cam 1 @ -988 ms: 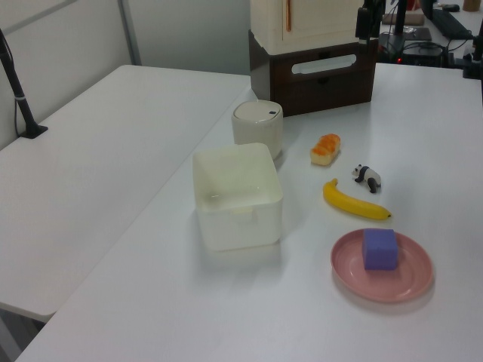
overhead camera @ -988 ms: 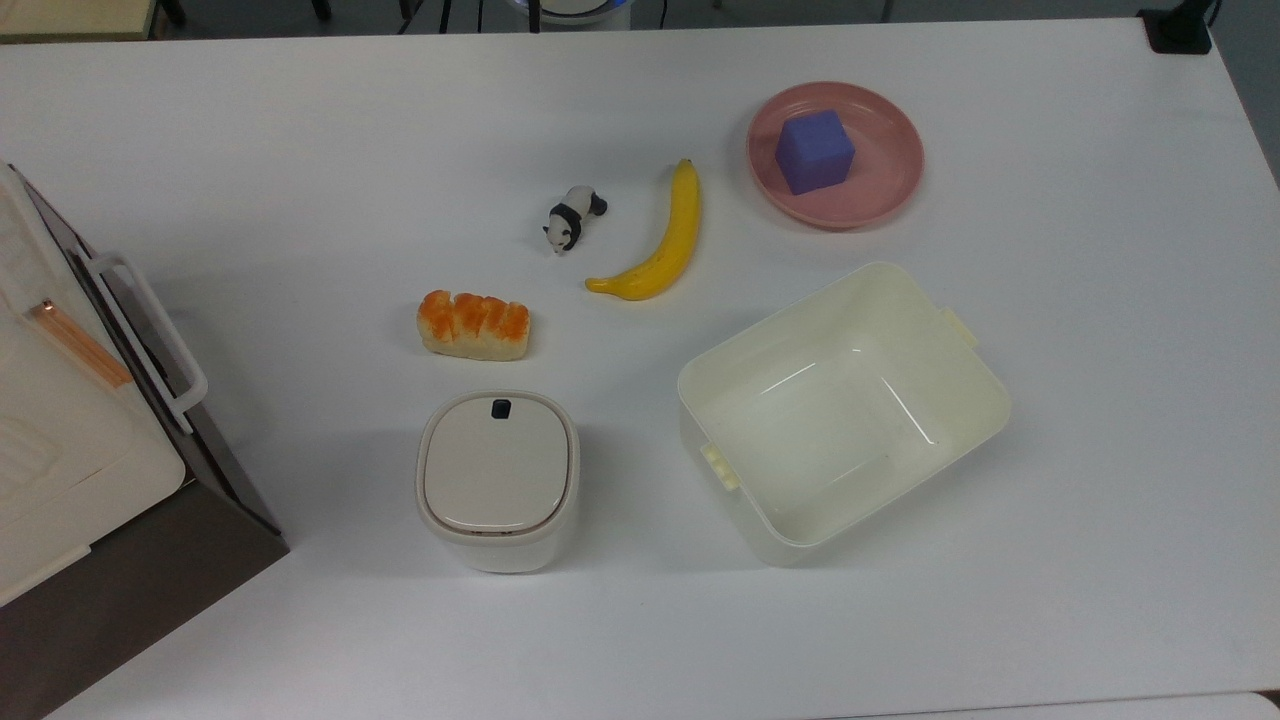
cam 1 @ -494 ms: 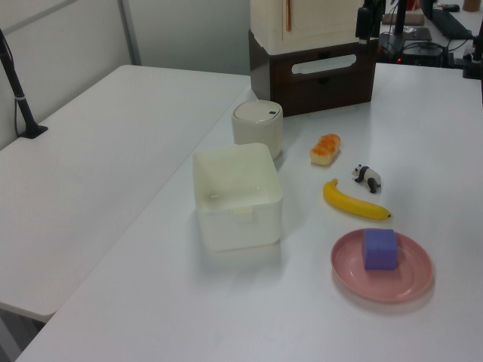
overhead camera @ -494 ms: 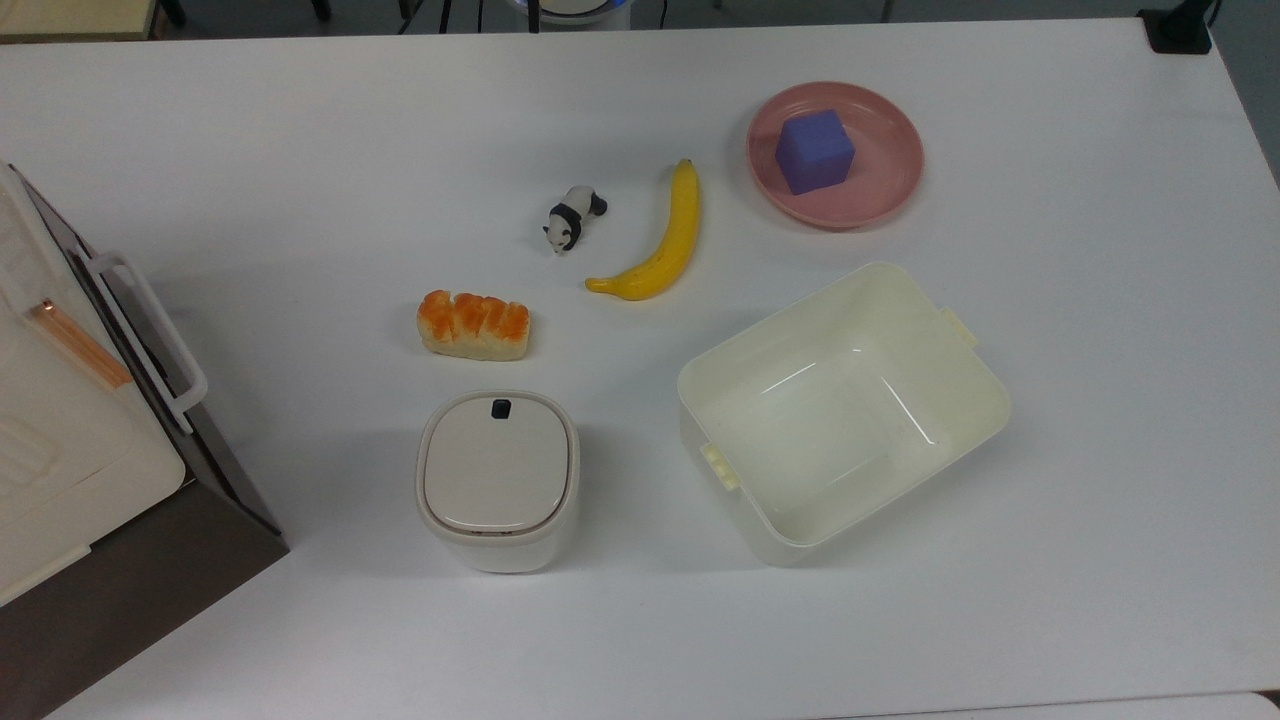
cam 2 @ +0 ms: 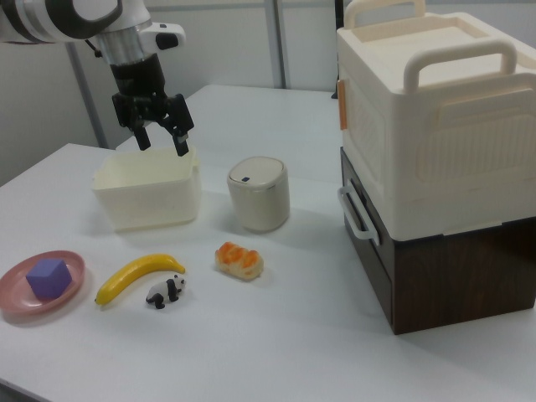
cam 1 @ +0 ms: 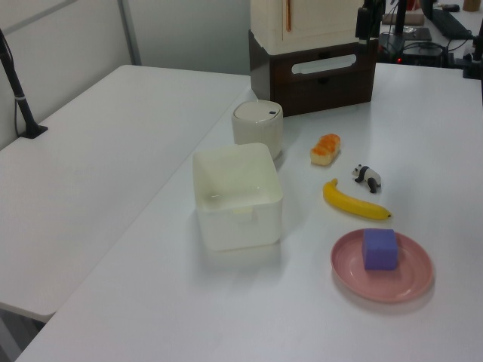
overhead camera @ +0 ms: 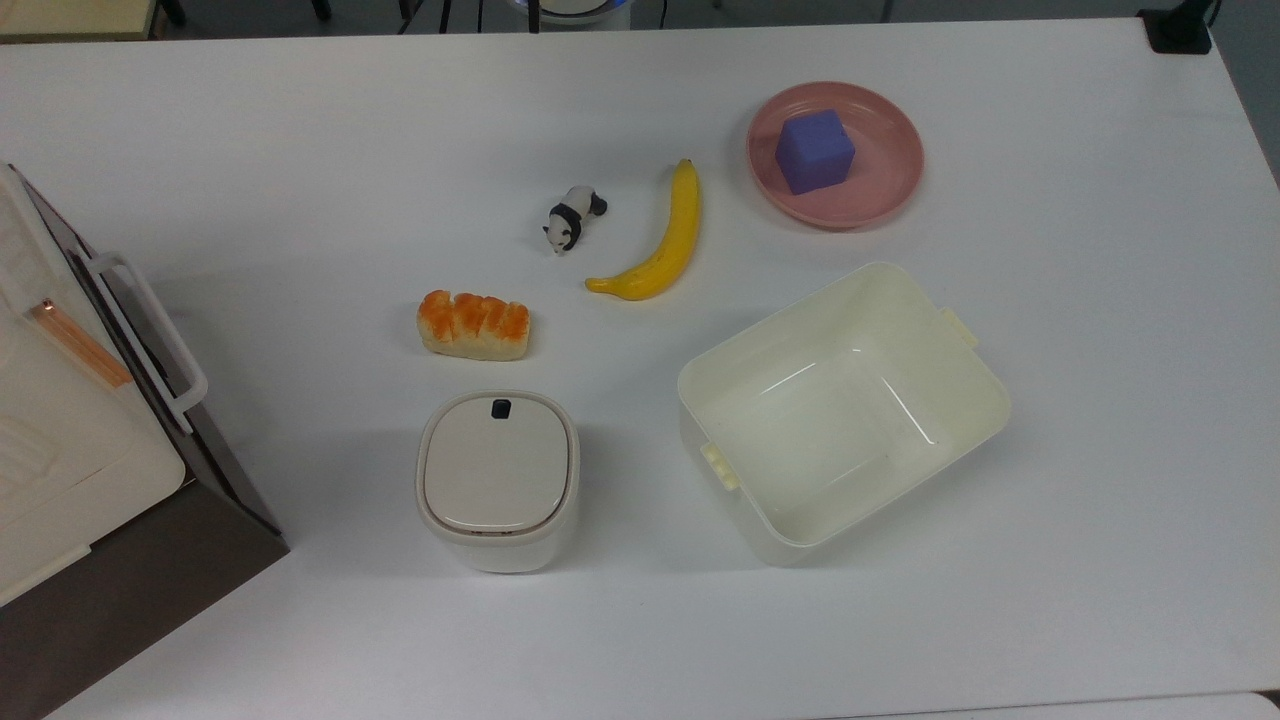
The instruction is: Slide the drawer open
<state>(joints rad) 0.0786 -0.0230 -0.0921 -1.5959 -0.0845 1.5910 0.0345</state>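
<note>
The dark brown wooden drawer (cam 2: 378, 270) is pushed in at the bottom of a cabinet, under a cream lidded box (cam 2: 435, 117). Its white bar handle (cam 2: 356, 215) faces the table. The same drawer (cam 1: 326, 81) stands at the far end of the table in the left view, and its handle (overhead camera: 152, 342) lies at the top view's left edge. My gripper (cam 2: 162, 142) hangs open and holds nothing. It is at the right view's upper left, above the cream tub (cam 2: 146, 197), far from the drawer.
On the table are a white lidded bin (overhead camera: 497, 478), the open cream tub (overhead camera: 985, 405), a bread piece (overhead camera: 473, 325), a toy panda (overhead camera: 570, 220), a banana (overhead camera: 660, 245) and a pink plate (overhead camera: 890, 170) carrying a purple cube (overhead camera: 815, 150).
</note>
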